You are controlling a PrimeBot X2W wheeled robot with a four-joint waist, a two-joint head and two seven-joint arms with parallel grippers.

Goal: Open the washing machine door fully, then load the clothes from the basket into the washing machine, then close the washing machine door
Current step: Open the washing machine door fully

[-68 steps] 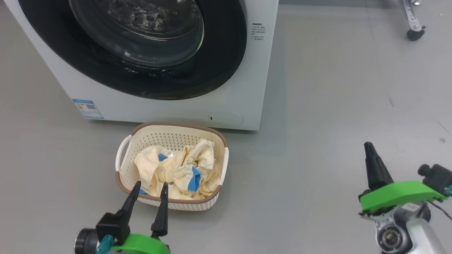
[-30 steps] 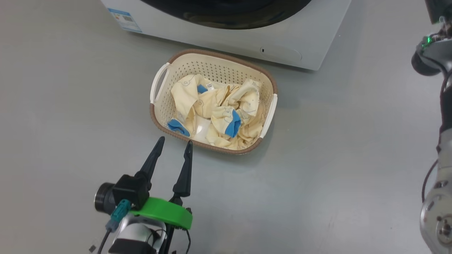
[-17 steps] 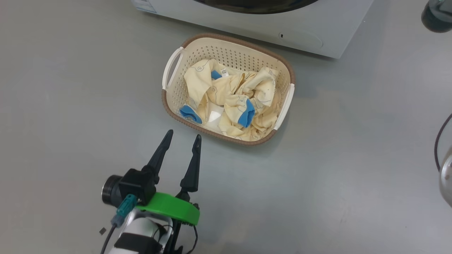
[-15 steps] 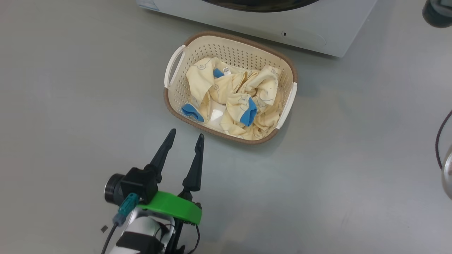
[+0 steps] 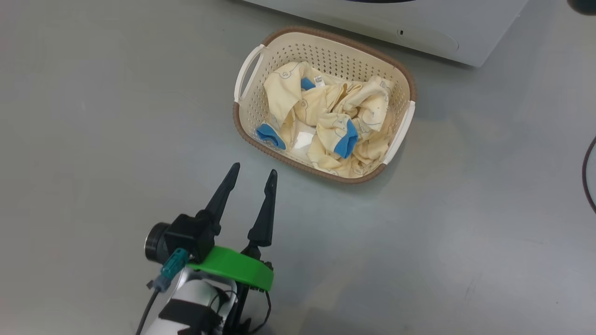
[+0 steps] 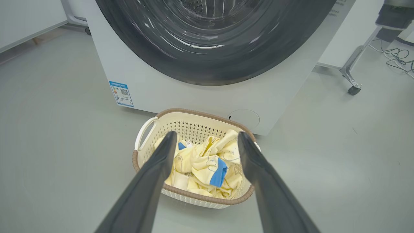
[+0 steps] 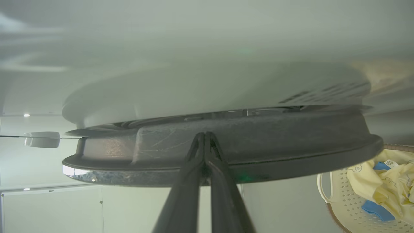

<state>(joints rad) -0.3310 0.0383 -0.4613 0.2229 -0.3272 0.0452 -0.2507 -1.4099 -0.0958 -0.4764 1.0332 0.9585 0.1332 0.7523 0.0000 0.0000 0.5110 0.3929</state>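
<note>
The clenched right pincer is nosing the washing machine door rim (left pincer hovering released), with the clothes lying in the basket: no step seemingly done.

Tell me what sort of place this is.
Probably a lab or test room staged as a laundry corner: a white washing machine stands on a plain grey floor with a basket of clothes before it, and a castor-footed stand with loose cables sits to one side.
</note>
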